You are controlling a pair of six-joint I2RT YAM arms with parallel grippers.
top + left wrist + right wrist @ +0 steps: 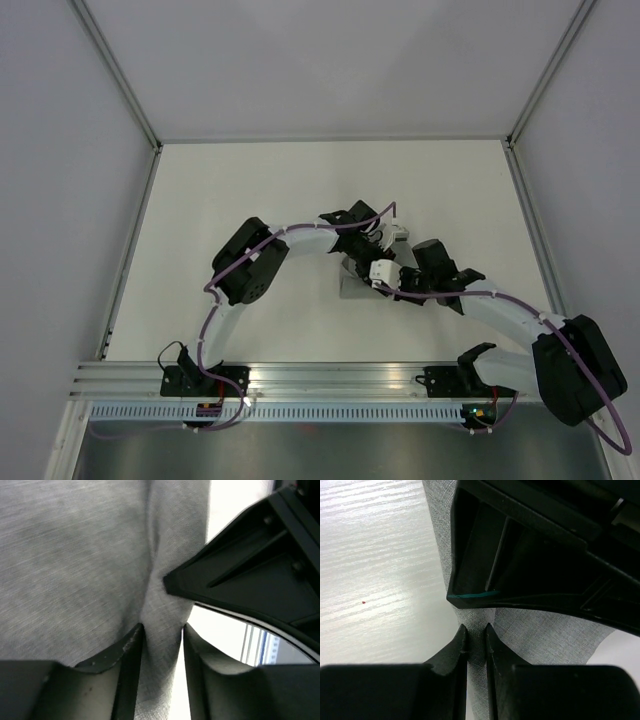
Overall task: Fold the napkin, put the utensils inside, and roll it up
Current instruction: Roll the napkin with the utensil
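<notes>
Pinching napkin [70, 560] at table [250, 200] centre, we had left gripper [163, 632] partly open around a fold and right gripper [476, 632] clenched on one, nearly touching. Risk we saw: uneven pull slipping it free, or grippers colliding. No utensils in view.

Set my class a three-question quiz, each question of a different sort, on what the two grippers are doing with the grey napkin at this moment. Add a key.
1. Multiple choice: the right gripper is shut on
A. a fork
B. a fold of the napkin
C. nothing
2. True or false: the left gripper is wide open and holds nothing.
3. Short answer: are any utensils visible in any of the three views?

Key
1. B
2. False: its fingers stand partly open around a ridge of the napkin.
3. No, none show.
</notes>
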